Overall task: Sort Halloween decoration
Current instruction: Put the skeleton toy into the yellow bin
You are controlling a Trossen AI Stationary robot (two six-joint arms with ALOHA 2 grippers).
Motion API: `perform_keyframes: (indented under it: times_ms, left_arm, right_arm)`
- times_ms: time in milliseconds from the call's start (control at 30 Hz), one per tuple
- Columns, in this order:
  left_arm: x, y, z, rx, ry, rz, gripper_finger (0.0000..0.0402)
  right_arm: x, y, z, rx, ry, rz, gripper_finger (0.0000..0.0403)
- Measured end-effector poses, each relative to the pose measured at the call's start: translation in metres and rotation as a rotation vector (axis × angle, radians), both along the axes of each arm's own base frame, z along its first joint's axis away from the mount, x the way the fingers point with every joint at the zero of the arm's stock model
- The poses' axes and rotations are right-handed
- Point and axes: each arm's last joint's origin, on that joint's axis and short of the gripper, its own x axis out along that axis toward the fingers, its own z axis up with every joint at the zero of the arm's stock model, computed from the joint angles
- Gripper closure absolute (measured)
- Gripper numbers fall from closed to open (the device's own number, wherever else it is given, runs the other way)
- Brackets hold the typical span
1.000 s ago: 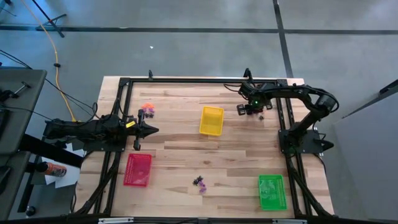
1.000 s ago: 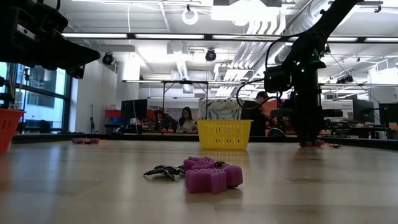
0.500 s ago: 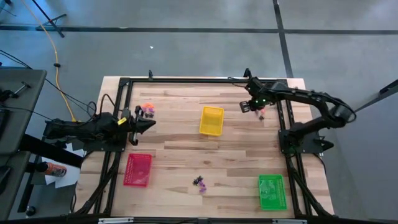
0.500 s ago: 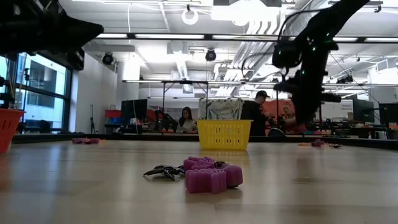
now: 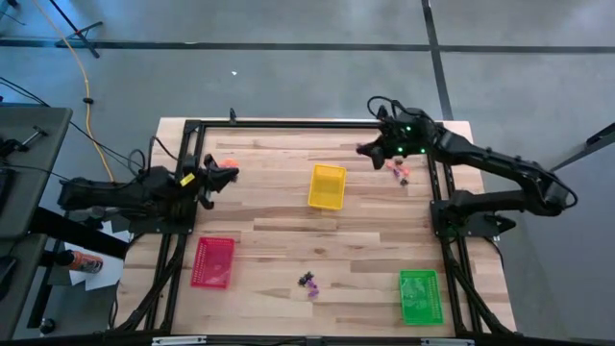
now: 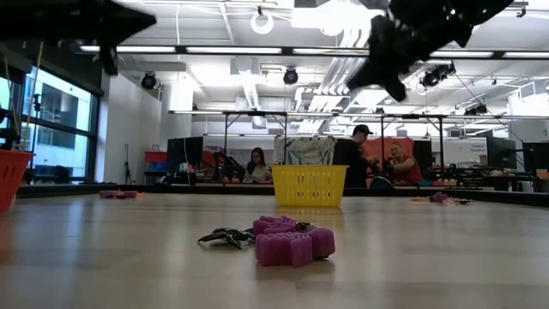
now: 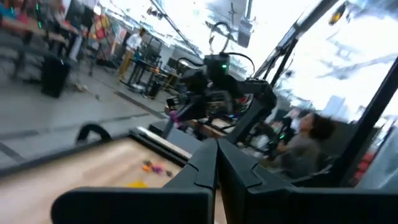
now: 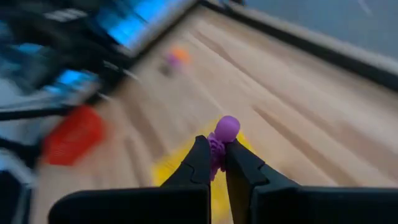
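Observation:
My right gripper point(image 5: 365, 149) hangs high over the table's far right part, shut on a small purple trinket point(image 8: 222, 138). Loose Halloween decorations lie in three little heaps: orange and purple at the far left point(image 5: 228, 166), pink and dark at the far right point(image 5: 397, 171), and purple and black near the front edge point(image 5: 308, 282). In the low view the front heap shows as purple pieces point(image 6: 290, 240) beside a black one point(image 6: 225, 236). My left gripper point(image 5: 229, 175) is shut and empty in the air at the left side, beside the far left heap. My right gripper pinches the purple trinket between its two fingertips point(image 8: 200, 155). The trinket's round knob point(image 8: 227, 127) sticks out past the fingers. The fingers slant down toward the table's left side. The trinket is lifted clear of the table.
A yellow tray point(image 5: 327, 185) stands in the far middle, a red tray point(image 5: 212, 261) near the left and a green tray point(image 5: 420, 296) at the near right. A black frame point(image 5: 288, 125) runs along the table's edges. People sit in the room beyond the table.
My right gripper has risen from the far right heap with the purple trinket. It has tipped from pointing down to slanting and gone toward the table's left. My left gripper has risen and rolled, drawing slightly back toward the left edge.

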Motion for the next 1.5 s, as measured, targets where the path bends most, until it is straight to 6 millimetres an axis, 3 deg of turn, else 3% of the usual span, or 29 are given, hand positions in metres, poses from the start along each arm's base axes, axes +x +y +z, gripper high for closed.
perform_keyframes:
  times_ms: [233, 467, 633, 933, 1200, 1500]
  left_arm:
    - [0.056, 0.004, 0.059, 0.181, 0.14, -0.028, 0.0401]
    - [0.119, 0.004, 0.088, 0.269, 0.26, -0.15, 0.0381]
    - [0.141, -0.003, 0.104, 0.237, 0.317, -0.229, 0.0328]
    - [0.125, -0.015, 0.118, 0.277, 0.25, -0.29, 0.0248]
    - [0.107, -0.023, 0.095, 0.273, 0.187, -0.331, 0.0241]
    - [0.107, -0.024, 0.088, 0.351, 0.184, -0.324, 0.0241]
  right_arm:
    - [0.022, 0.031, 0.032, -0.206, -0.285, 0.18, 0.0397]
    - [0.034, 0.073, 0.044, -0.269, -0.424, 0.361, 0.0396]
    - [0.038, 0.101, 0.046, -0.339, -0.451, 0.446, 0.0396]
    - [0.042, 0.129, 0.052, -0.391, -0.455, 0.319, 0.0396]
    - [0.067, 0.144, 0.067, -0.491, -0.389, 0.311, 0.0396]
    - [0.081, 0.145, 0.072, -0.505, -0.37, 0.316, 0.0396]
